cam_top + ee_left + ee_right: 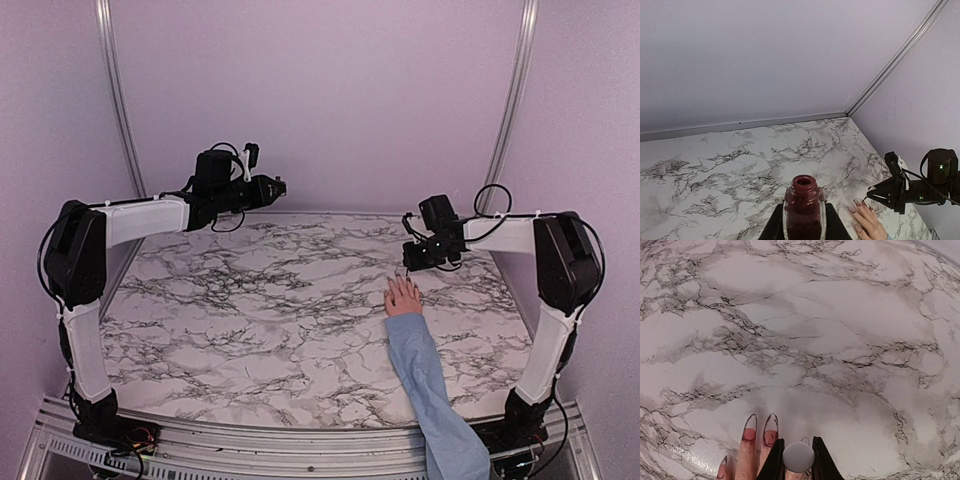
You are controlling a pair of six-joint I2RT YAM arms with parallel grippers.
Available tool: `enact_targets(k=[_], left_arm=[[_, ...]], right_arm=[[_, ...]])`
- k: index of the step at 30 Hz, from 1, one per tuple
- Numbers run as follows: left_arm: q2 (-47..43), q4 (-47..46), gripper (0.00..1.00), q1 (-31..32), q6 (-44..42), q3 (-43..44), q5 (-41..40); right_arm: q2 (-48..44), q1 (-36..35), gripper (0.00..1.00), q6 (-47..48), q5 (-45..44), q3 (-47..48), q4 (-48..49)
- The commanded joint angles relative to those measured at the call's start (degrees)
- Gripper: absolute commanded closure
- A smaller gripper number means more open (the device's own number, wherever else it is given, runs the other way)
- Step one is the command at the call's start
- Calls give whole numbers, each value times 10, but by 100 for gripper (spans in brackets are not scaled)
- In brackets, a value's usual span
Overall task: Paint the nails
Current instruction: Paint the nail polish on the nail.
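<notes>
Your left end effector (278, 187) is raised over the far left part of the counter (250, 320), well apart from the hand. It is clamped on a small bottle (802, 210), one finger on each side. The bottle stands upright with its neck open, and its contents look dark red.

Your right end effector (410, 260) sits over the right part of the counter, just beyond the fingertips of the hand (404, 298). Its fingers are closed on a round pale cap (798, 456), which fills the gap between them in the right wrist view. In the left wrist view a thin dark stem (866, 198) runs from that end effector down towards the fingertips. You cannot tell from these pictures whether its tip touches a nail.

The hand lies flat on the counter, palm down, fingers pointing to the far side. A light-blue sleeve (425, 385) runs back from it to the near edge, just left of the right arm's base.

The nails (749, 421) are long and pointed. The right wrist view shows three of them plainly, just left of the cap. Two are reddish towards the base and paler at the tip, and the third, at the bottom edge, is too small to judge. More of the hand lies behind the cap (hidden there).
</notes>
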State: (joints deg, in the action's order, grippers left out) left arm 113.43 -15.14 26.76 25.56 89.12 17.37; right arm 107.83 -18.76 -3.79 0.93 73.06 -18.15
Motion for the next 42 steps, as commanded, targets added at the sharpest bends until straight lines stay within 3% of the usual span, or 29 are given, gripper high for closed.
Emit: enact_targets(k=[1, 42], left_arm=[[-2, -29, 100, -4, 1, 10, 7], [0, -30, 100, -4, 2, 13, 9]], right_arm=[[-10, -6, 100, 7, -7, 8, -8], [7, -6, 100, -1, -15, 8, -7]])
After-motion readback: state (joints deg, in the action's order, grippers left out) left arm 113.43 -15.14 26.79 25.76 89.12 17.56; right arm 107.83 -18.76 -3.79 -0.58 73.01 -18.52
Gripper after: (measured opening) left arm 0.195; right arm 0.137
